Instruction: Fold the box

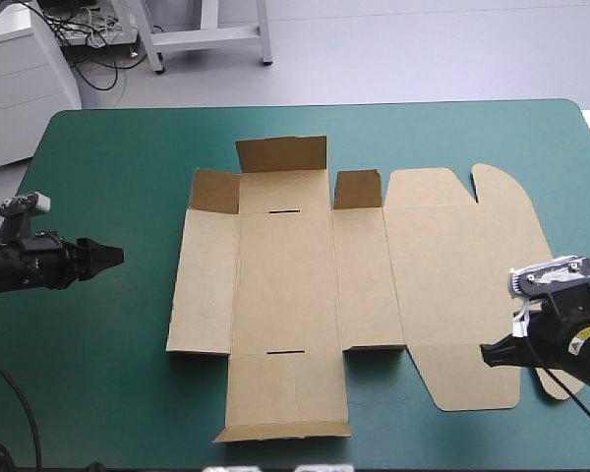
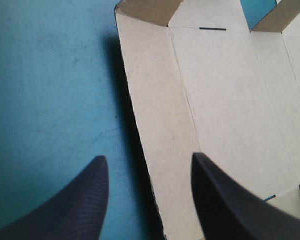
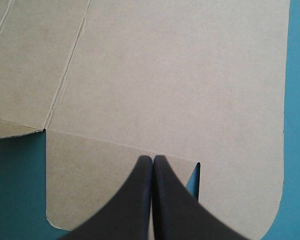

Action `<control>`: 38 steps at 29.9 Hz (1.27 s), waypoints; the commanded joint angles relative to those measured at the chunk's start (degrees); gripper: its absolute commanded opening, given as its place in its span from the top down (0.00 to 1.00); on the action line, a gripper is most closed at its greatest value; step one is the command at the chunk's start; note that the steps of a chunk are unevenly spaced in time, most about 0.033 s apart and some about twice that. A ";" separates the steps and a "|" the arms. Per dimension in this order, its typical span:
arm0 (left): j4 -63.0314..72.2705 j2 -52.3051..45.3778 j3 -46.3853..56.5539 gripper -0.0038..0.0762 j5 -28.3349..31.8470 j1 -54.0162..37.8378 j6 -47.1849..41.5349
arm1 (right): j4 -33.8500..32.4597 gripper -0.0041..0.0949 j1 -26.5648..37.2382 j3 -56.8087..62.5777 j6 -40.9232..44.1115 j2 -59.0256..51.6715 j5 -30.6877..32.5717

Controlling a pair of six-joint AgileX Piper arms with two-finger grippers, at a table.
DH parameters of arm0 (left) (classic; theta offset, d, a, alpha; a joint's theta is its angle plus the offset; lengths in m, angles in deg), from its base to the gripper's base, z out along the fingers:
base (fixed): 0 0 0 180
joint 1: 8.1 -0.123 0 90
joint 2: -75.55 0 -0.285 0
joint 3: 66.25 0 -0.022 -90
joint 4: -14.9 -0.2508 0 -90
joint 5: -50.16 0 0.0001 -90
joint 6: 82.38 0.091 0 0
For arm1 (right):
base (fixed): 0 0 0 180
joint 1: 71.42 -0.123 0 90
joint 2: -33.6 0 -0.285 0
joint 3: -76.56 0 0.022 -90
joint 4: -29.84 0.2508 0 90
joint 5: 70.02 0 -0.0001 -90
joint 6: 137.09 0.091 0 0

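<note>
Nearest, the right gripper (image 1: pixel 486 351) is held over the near right flap of the brown box (image 1: pixel 305 285), jaws pressed together on nothing. The box is spread flat on the table (image 1: pixel 98 374), far flaps raised; the left gripper (image 1: pixel 116 256) is held off its left edge, jaws parted, empty.

The box (image 1: pixel 305 265) is plain brown, with two thin dark slots. Around it the desk (image 1: pixel 108 177) is plain teal-green. The jaws are black.
</note>
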 commanded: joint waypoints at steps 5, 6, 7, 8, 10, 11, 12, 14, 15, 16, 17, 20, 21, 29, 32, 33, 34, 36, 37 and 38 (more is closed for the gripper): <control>2.81 -0.78 4.39 0.31 -3.02 0.00 -0.36 | 0.31 0.98 0.36 -1.45 -0.18 0.08 -3.20; 2.81 -0.51 5.21 0.31 -2.66 0.00 -0.35 | 0.31 0.98 0.36 -1.45 -0.18 0.08 -3.20; 2.92 -0.01 6.00 0.31 -1.96 0.00 -0.35 | 0.31 0.98 0.36 -1.45 -0.18 0.08 -3.20; 2.92 0.37 6.84 0.31 -1.37 0.00 -0.35 | 0.31 0.98 0.36 -1.45 -0.18 0.08 -3.20; 3.05 1.72 8.67 0.31 0.16 0.00 -0.35 | 0.31 0.98 0.36 -1.45 -0.18 0.08 -3.20; 3.05 2.38 9.33 0.31 0.52 0.00 -0.35 | 0.31 0.98 0.36 -1.45 -0.18 0.08 -3.20; 3.30 3.40 10.06 0.31 0.57 0.00 -0.05 | 0.31 0.98 0.36 -1.45 -0.18 0.08 -3.20; 4.43 5.56 10.95 0.31 0.68 0.58 0.79 | 0.31 0.98 0.36 -1.45 -0.18 0.08 -3.20; 4.60 6.71 11.03 0.31 0.72 1.08 1.09 | 0.31 0.98 0.36 -1.45 -0.18 0.08 -3.20; 4.95 7.92 11.03 0.31 0.84 1.94 1.55 | 0.31 0.98 0.36 -1.45 -0.18 0.08 -3.20; 5.22 9.17 11.03 0.31 0.93 2.95 2.07 | 0.31 0.98 0.36 -1.45 -0.18 0.08 -3.20; 5.23 12.94 11.03 0.31 0.93 6.55 2.63 | 0.31 0.98 0.36 -1.45 -0.18 0.08 -3.20; 5.16 14.06 11.03 0.31 0.93 7.60 2.92 | 0.31 0.98 0.36 -1.45 -0.18 0.08 -3.20; 6.74 22.09 11.03 0.31 5.32 17.37 3.94 | 0.96 0.98 0.36 -1.45 -0.18 0.08 -3.20; 7.61 23.13 11.03 0.31 7.51 19.77 3.94 | 1.76 0.98 0.36 -1.45 -0.18 0.08 -3.20; 7.86 23.25 11.03 0.31 7.84 20.16 3.94 | 1.86 0.98 0.36 -1.45 -0.18 0.08 -3.20; 8.01 23.39 11.03 0.31 8.14 20.67 3.94 | 2.11 0.98 0.36 -1.45 -0.18 0.08 -3.20; 8.59 23.39 11.03 0.31 8.12 20.77 3.94 | 2.27 0.98 0.36 -1.45 -0.18 0.08 -3.20; 8.69 23.39 11.03 0.31 8.12 20.77 3.94 | 2.27 0.98 0.36 -1.45 -0.18 0.08 -3.20; 8.69 23.39 11.03 0.32 8.12 20.65 3.94 | 2.27 0.98 0.36 -1.45 -0.18 0.08 -3.20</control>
